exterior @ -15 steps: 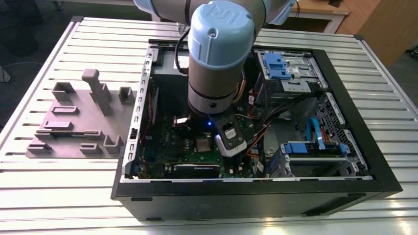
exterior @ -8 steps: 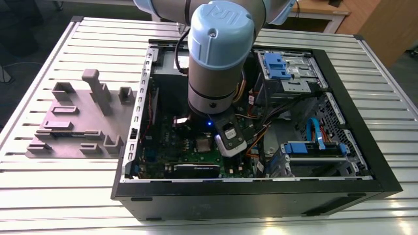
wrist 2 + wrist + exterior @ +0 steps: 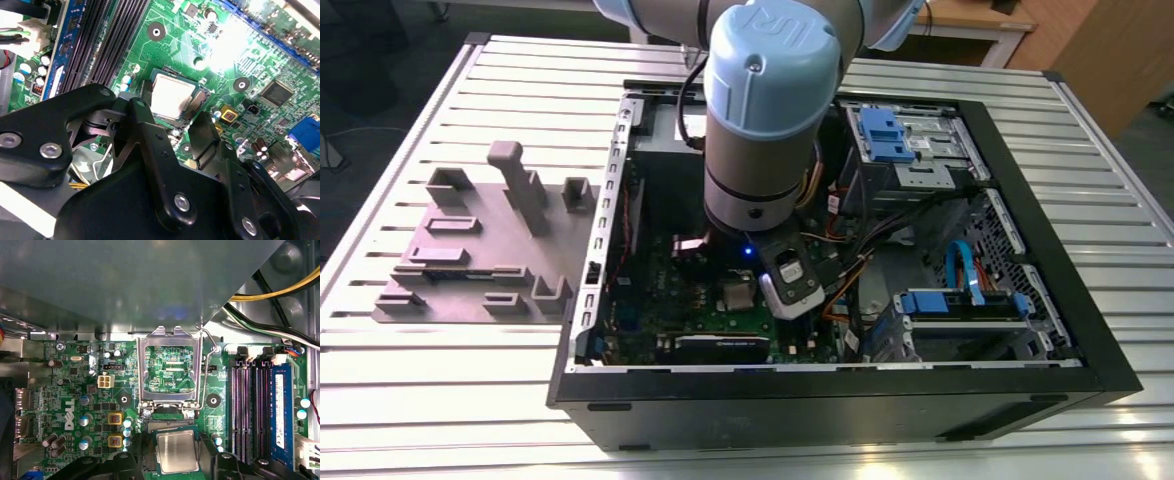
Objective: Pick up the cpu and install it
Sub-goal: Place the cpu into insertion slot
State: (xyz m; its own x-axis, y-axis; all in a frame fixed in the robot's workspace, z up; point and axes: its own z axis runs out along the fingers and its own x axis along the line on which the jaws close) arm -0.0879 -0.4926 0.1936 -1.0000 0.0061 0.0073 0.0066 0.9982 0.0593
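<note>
The cpu [image 3: 172, 97] is a small silver square that lies askew over the black socket on the green motherboard [image 3: 260, 60]. In the first wrist view the cpu [image 3: 176, 451] sits just below the raised silver hinged frame [image 3: 170, 340]. My gripper [image 3: 170, 114] hangs right over the chip, its black fingers [image 3: 142, 125] standing one on each side of the chip with a small gap. The jaws are open and nothing is lifted. In the exterior view my arm [image 3: 767, 110] reaches down into the open computer case [image 3: 854, 400].
Dark memory slots [image 3: 247, 410] and a blue slot run beside the socket. Yellow, black and white cables [image 3: 280, 295] cross near the case wall. A grey fixture plate [image 3: 467, 250] with upright blocks lies on the slatted table at the exterior view's left. Blue drive brackets [image 3: 887, 135] sit inside the case.
</note>
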